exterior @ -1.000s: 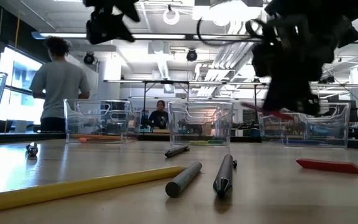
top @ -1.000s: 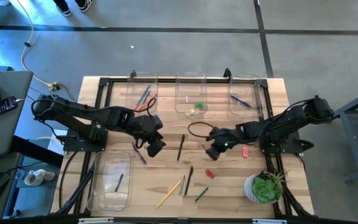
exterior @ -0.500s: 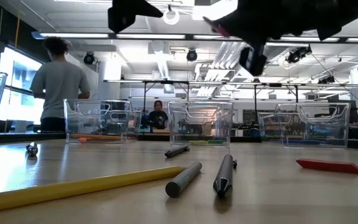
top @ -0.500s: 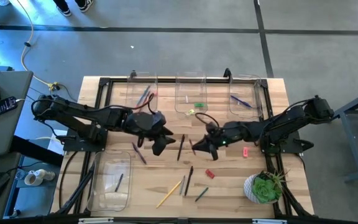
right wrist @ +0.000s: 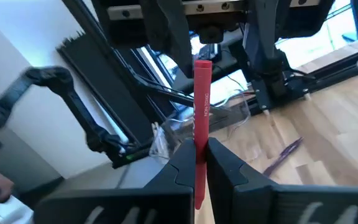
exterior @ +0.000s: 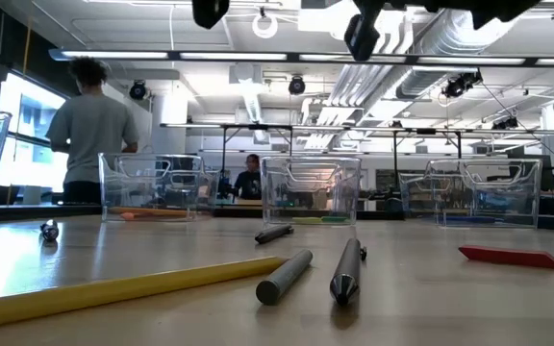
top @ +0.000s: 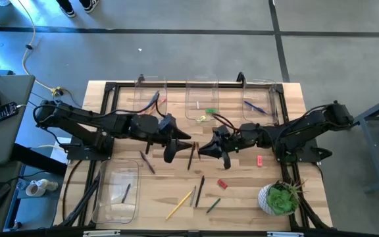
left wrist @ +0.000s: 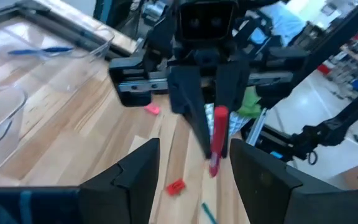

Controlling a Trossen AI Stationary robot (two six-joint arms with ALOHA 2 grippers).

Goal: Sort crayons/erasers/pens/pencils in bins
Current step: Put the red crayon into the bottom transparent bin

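My right gripper [top: 201,150] is shut on a red crayon [right wrist: 201,106] above the middle of the table. My left gripper [top: 181,146] is open and empty, facing it a short way off. In the left wrist view my open left fingers [left wrist: 140,169] stand on either side of the crayon [left wrist: 217,134] without touching it. Three clear bins [top: 202,84] stand along the far edge, and a longer bin [top: 104,197] at the near left. A dark pen [top: 191,156] lies flat on the table below the grippers. My right gripper pinches the red crayon between its two fingers [right wrist: 219,163] at its rear part [right wrist: 198,144]. The fingers lie across it, roughly level, coming from the table's right. The crayon is lifted clear, and its ends stick out on either side of the fingertips.
On the table lie a purple pen [top: 147,164], a pink eraser [top: 260,160], a red eraser [top: 222,184], and pencils and pens [top: 193,196] at the near middle. A potted plant [top: 278,199] stands at the near right. A person [exterior: 89,130] stands beyond the table.
My right gripper has risen and gone toward the table's left with the red crayon, turning to point at my left gripper. My left gripper has risen and gone toward the table's right, turning to face it. The two now stand close together.
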